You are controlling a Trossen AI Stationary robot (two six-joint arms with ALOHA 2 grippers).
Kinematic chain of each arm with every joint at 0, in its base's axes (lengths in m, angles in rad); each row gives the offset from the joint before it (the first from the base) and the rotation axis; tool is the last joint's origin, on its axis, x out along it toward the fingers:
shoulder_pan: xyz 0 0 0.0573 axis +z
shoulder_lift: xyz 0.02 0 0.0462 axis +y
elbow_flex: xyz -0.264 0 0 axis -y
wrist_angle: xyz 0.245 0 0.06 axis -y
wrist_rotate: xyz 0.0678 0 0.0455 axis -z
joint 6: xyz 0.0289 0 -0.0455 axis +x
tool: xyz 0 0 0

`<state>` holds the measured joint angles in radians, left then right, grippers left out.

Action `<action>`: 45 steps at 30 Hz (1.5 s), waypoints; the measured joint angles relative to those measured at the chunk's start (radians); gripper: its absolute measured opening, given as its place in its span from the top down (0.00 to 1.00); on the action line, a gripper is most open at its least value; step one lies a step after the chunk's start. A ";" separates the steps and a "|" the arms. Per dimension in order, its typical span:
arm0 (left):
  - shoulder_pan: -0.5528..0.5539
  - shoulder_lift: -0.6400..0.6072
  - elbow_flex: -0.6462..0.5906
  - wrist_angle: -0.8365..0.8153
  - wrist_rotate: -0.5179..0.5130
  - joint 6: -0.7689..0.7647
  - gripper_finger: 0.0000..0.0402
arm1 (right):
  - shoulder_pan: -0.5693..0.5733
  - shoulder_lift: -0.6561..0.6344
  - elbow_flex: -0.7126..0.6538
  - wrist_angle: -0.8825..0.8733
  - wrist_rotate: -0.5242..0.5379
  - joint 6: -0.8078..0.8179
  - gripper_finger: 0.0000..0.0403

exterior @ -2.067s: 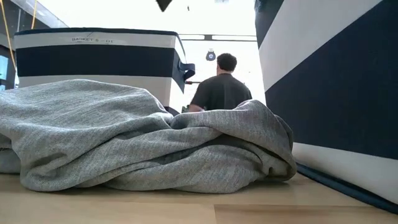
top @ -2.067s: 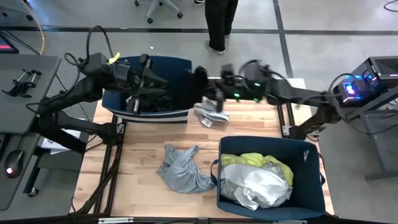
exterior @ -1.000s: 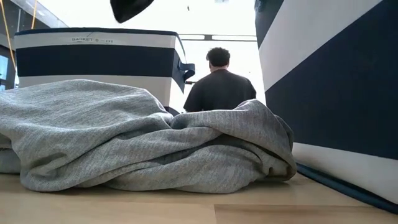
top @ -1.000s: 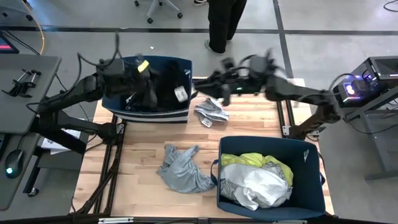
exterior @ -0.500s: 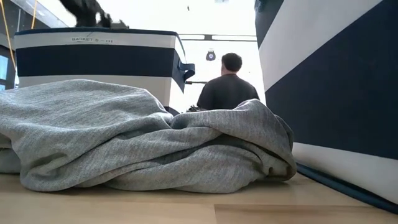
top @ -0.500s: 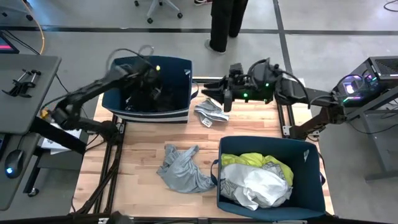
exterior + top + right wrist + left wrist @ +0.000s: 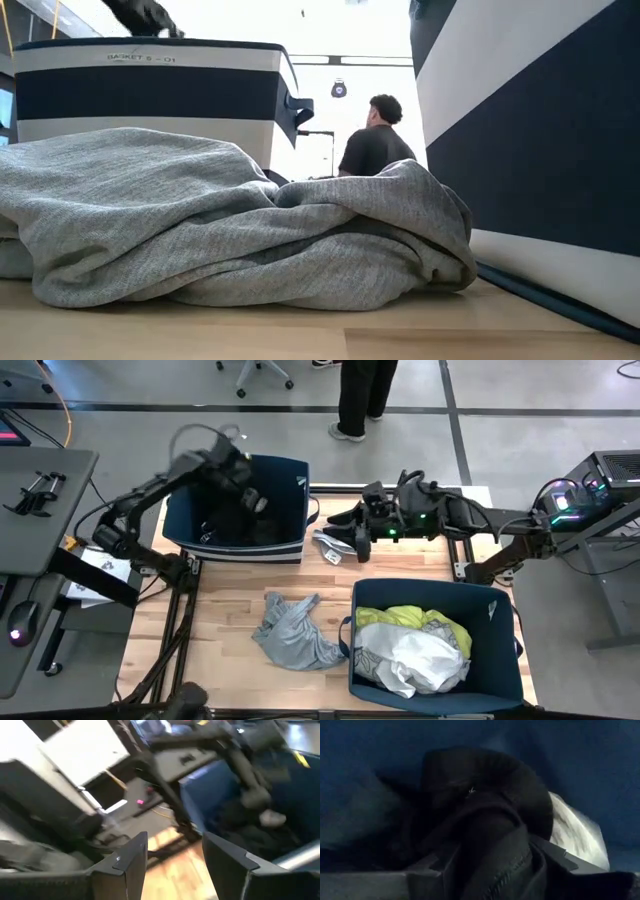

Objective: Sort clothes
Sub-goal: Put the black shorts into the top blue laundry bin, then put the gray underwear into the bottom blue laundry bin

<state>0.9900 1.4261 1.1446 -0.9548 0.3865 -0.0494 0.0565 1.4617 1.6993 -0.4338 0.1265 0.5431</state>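
Left gripper is lowered inside the far navy bin at roughly 11 o'clock on the table, its fingers clenched on a black garment, a thick, rumpled fold of dark cloth lying among other dark clothes in that bin. Right gripper hangs at about 12 o'clock, high above a small crumpled white garment with grey print that lies on the wooden table beside the far bin; its fingers are spread and hold nothing. A grey garment, soft heathered knit, lies bunched at table centre. The near navy bin, at 5 o'clock, holds a bright yellow garment under pale grey-white pieces. A person stands beyond the table.
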 joint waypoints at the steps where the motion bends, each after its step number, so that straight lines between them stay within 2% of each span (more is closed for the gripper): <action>1: 0.001 -0.016 0.048 -0.028 -0.007 0.006 0.55 | 0.000 0.006 0.000 -0.018 0.022 0.013 0.56; 3: -0.002 -0.054 0.141 -0.067 -0.013 0.008 0.55 | -0.003 0.014 0.000 -0.087 0.068 0.061 0.56; 8: -0.055 -0.178 0.312 -0.073 -0.014 -0.015 0.57 | -0.065 0.072 0.000 -0.270 0.071 0.093 0.51; 15: -0.179 -0.366 0.348 -0.013 -0.026 -0.105 0.59 | -0.238 0.241 0.000 -0.455 0.003 0.081 0.37; 17: -0.210 -0.400 0.349 -0.032 -0.088 -0.105 0.59 | -0.285 0.300 0.000 -0.506 0.000 0.080 0.36; 22: -0.243 -0.438 0.323 -0.098 -0.367 -0.103 0.59 | -0.359 0.404 -0.001 -0.598 -0.033 0.077 0.35; 26: -0.236 -0.435 0.211 -0.056 -0.466 -0.095 0.59 | -0.371 0.459 -0.001 -0.623 -0.088 0.055 0.35; 30: -0.232 -0.395 0.077 -0.007 -0.437 -0.073 0.54 | -0.370 0.493 -0.001 -0.650 -0.122 0.052 0.35; 35: -0.208 -0.322 -0.045 0.027 -0.417 -0.112 0.40 | -0.369 0.515 -0.001 -0.687 -0.124 0.051 0.35; 38: -0.191 -0.278 -0.059 0.020 -0.399 -0.125 0.31 | -0.369 0.528 -0.001 -0.704 -0.115 0.051 0.35; 40: -0.175 -0.266 -0.058 0.011 -0.339 -0.125 0.26 | -0.369 0.539 -0.001 -0.711 -0.115 0.051 0.35; 43: -0.162 -0.260 -0.027 -0.005 -0.245 -0.138 0.22 | -0.370 0.560 -0.001 -0.717 -0.109 0.049 0.35; 45: -0.158 -0.268 0.008 -0.039 -0.234 -0.172 0.21 | -0.371 0.582 -0.001 -0.718 -0.101 0.040 0.35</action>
<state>0.8321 1.1582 1.1531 -0.9942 0.1521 -0.2217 -0.3148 2.0434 1.6985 -1.1521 0.0252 0.5828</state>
